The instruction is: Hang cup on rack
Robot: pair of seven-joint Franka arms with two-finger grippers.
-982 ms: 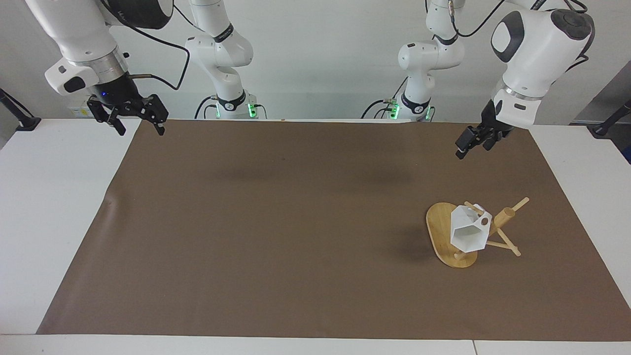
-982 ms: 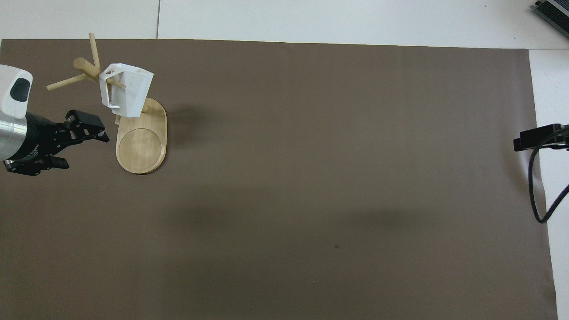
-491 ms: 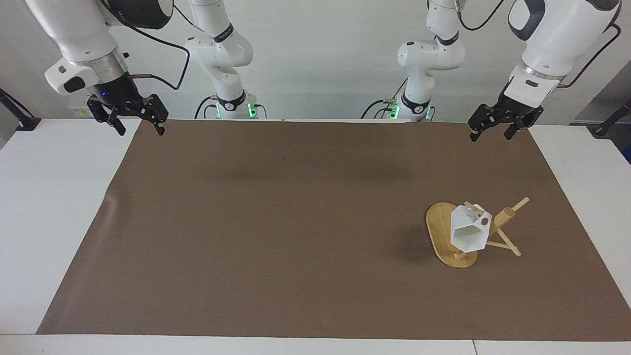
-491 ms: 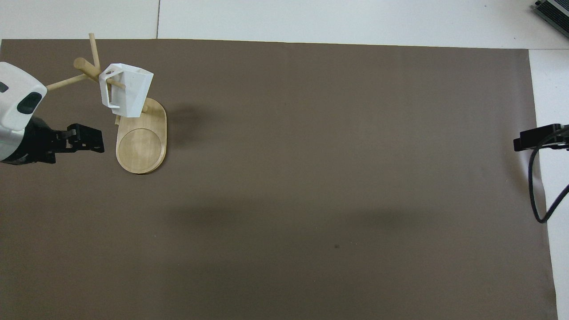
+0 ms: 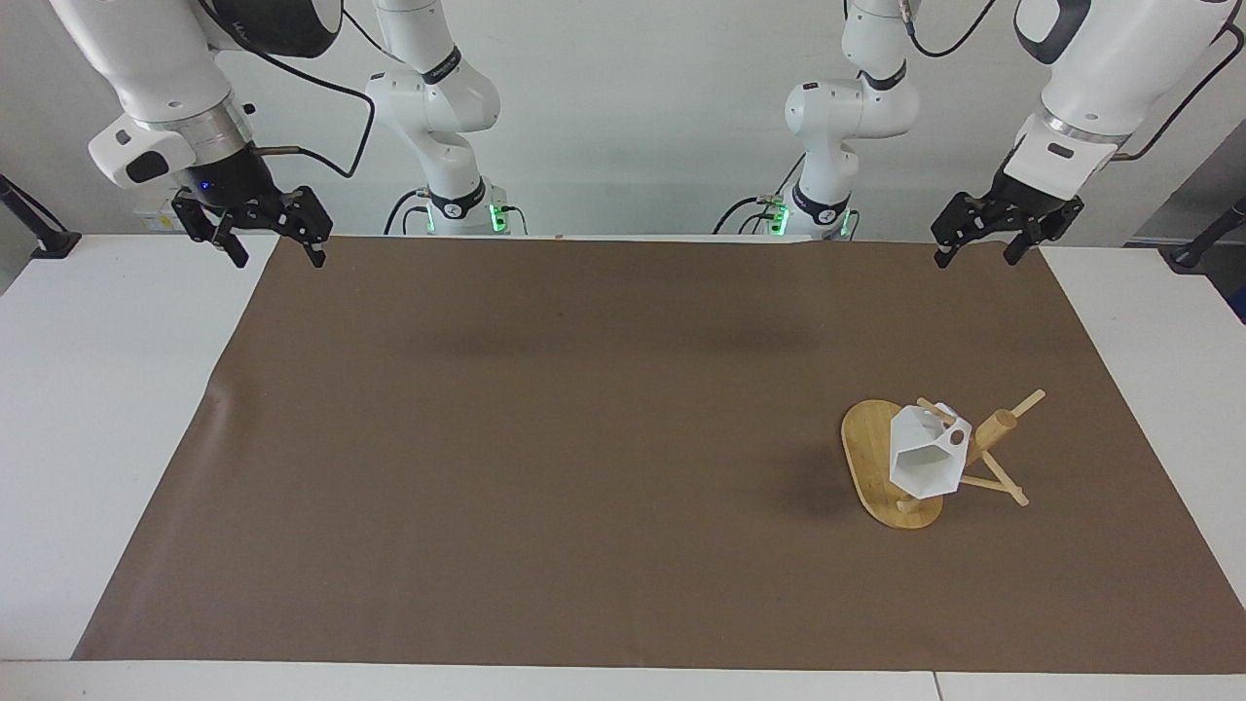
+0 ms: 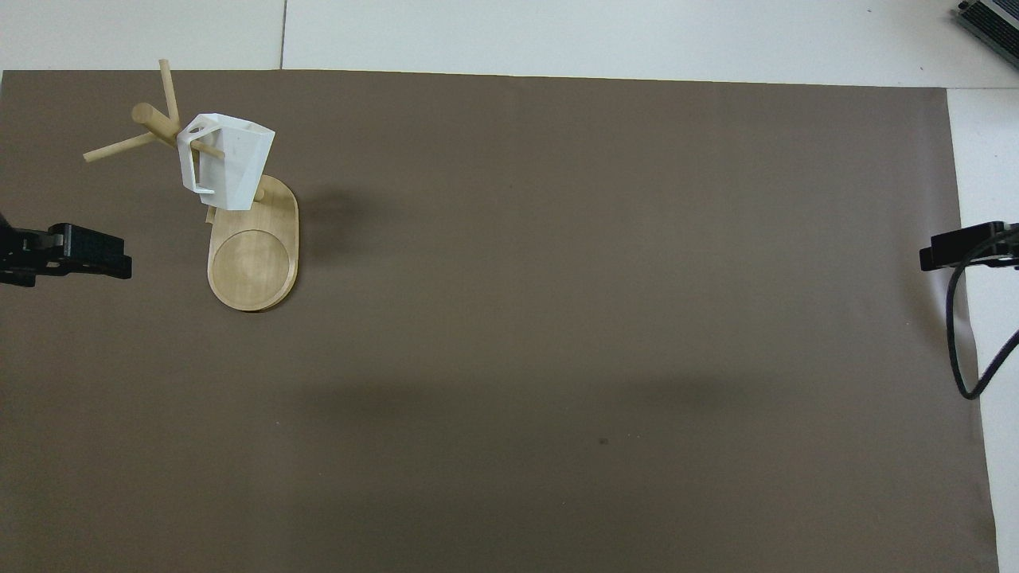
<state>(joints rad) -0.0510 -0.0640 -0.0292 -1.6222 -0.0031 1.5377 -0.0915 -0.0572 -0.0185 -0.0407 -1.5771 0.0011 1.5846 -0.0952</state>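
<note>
The cup (image 5: 925, 461) hangs by its handle on one of the thin pegs of the rack (image 5: 891, 477), tilted so its open mouth faces down and away from the robots. That tilt looks like simple gravity: the peg passes through the handle hole and the body swings under it, resting close against the post. The rack stands on the brown mat (image 5: 584, 438) toward the left arm's end of the surface, about midway between the mat's robot-side edge and its outer edge. Its oval base reaches toward the robots, which I'd guess is what keeps the thing from tipping under the cup's weight.

The left claw (image 5: 983, 239) is up in the air near the middle of the mat's edge at the left arm's end, well apart from the rack. Its fingers are spread with nothing between them. To my eye that is an arm clear of the work, out of the way so it cannot knock the pegs.

The right claw (image 5: 263, 234) waits near the middle of the mat's opposite edge, also spread wide and empty.

From where things sit, the hanging seems done; the only worry would be the cup slipping along the peg, and it looks seated well in.
</note>
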